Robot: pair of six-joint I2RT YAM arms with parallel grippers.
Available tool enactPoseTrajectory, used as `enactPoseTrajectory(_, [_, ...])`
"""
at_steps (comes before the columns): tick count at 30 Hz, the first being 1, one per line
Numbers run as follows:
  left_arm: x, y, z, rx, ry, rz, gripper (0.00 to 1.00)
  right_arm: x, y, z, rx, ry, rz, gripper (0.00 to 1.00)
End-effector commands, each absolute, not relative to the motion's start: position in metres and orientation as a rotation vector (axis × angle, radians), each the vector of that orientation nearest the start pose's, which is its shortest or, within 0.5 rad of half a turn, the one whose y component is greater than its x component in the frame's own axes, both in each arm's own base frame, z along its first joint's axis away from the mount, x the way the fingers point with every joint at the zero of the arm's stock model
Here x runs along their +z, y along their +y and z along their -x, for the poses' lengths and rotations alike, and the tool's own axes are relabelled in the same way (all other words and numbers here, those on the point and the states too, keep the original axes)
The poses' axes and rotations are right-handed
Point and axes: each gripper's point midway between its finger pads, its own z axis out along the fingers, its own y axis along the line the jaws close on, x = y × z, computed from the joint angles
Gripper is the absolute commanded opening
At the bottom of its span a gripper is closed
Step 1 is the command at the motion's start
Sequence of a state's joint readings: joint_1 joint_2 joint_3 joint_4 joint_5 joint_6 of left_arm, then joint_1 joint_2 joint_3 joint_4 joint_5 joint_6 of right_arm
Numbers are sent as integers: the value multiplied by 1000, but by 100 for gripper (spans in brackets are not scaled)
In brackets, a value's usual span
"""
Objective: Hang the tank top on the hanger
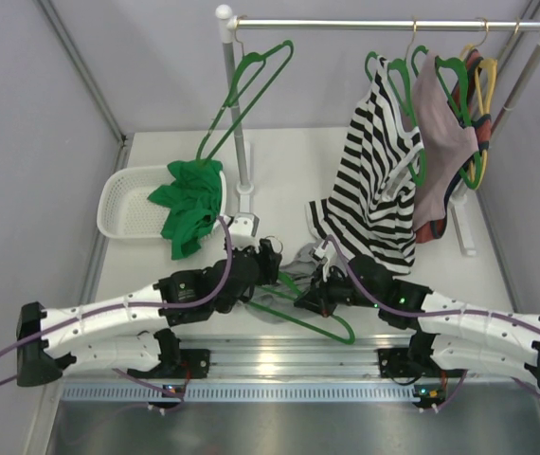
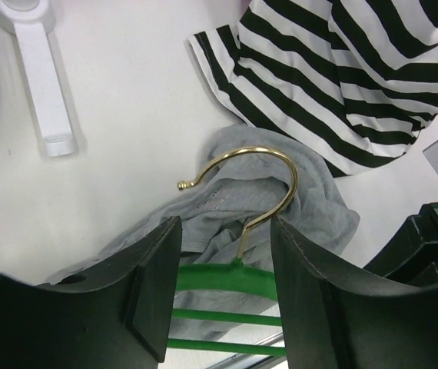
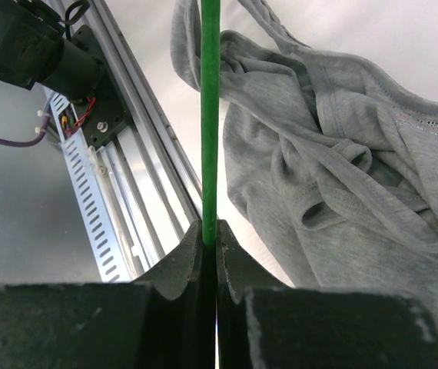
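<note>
The light-grey tank top (image 1: 300,255) lies crumpled on the table between my two grippers. It also shows in the left wrist view (image 2: 315,211) and the right wrist view (image 3: 342,177). The green hanger (image 1: 322,323) is held above it, with its gold hook (image 2: 259,183) in the air. My left gripper (image 1: 274,275) is open, its fingers (image 2: 154,284) on either side of the hanger's top bar (image 2: 227,278), where the hook joins. My right gripper (image 1: 311,296) is shut on a thin green bar of the hanger (image 3: 210,115), with the tank top below it.
The hem of a black-and-white striped top (image 1: 379,180) hangs from the rail (image 1: 384,23) and reaches the table beside the tank top. A white basket (image 1: 123,204) with a green garment (image 1: 190,204) is at back left. The rack's post (image 1: 236,123) and foot (image 2: 42,84) are behind. An aluminium rail (image 1: 279,358) runs along the near edge.
</note>
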State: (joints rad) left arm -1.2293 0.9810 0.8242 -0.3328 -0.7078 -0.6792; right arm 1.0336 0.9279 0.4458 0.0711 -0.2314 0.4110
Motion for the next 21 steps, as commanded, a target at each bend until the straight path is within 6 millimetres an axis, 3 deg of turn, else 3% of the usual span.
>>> enactPoseTrajectory(1, [226, -275, -200, -643, 1937, -129, 54, 158, 311, -113, 1175, 1871, 831, 0])
enactPoseTrajectory(13, [200, -285, -198, -714, 1995, -179, 51, 157, 314, -116, 1167, 1872, 828, 0])
enactPoseTrajectory(19, [192, -283, -197, -698, 2013, -182, 34, 154, 314, -120, 1141, 1895, 818, 0])
enactPoseTrajectory(21, [191, -281, -198, -690, 2010, -179, 21, 152, 314, -121, 1126, 1911, 814, 0])
